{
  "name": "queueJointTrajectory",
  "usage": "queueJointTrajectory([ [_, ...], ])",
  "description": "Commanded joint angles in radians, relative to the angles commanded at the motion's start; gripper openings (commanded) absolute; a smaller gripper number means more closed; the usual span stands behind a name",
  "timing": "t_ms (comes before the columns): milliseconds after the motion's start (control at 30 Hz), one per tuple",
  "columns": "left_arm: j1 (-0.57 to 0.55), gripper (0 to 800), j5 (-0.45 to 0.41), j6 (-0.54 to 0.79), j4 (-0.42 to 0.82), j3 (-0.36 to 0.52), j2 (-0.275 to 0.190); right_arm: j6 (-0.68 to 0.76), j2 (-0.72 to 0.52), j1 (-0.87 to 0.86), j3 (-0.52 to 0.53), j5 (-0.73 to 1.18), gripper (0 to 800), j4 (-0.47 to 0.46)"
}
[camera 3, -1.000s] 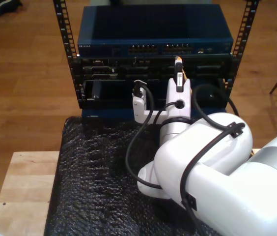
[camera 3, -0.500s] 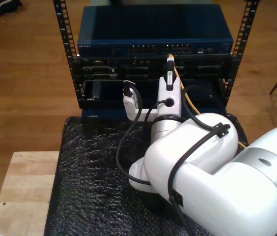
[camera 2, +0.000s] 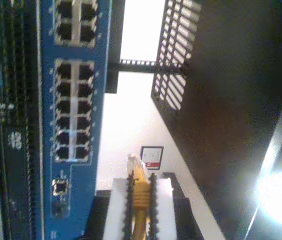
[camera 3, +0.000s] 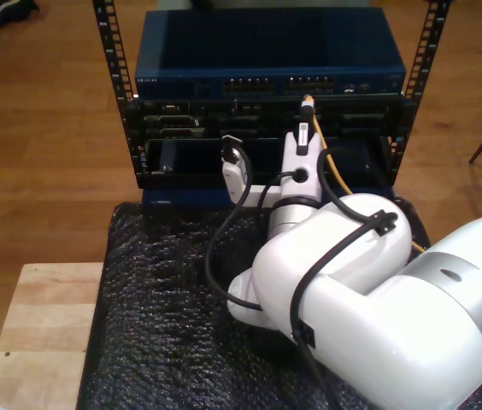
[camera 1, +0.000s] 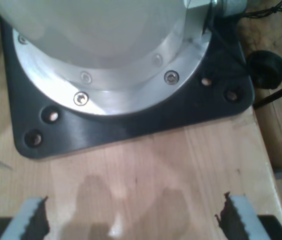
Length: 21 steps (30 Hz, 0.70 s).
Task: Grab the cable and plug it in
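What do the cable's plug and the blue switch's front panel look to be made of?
The cable, held in my second gripper, has a plug that looks like clear, glossy plastic, pale and translucent. The blue switch's front panel looks like painted metal, smooth and evenly coloured, though that is uncertain.

My second pincer (camera 3: 307, 109) with the cable (camera 3: 309, 102) now closer to the blue switch (camera 3: 267, 60).

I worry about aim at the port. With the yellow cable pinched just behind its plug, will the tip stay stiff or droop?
The cable tip probably stays fairly stiff: only a short stub with the plug sticks out past the fingers of my second gripper. Behind the gripper it looks floppy, hanging in a loose curve in the exterior view. It seems light, so its drag is likely small.
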Motion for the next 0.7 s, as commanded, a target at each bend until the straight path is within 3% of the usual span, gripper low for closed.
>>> queueJointTrajectory([
  [567,0.000,800,0.000,0.000,0.000,0.000,0.000,0.083,0.002,-0.080,0.000,0.029,0,-0.009],
  [700,0.000,800,0.000,0.000,0.000,0.000,0.000,0.117,0.002,-0.092,0.006,0.040,0,-0.057],
])
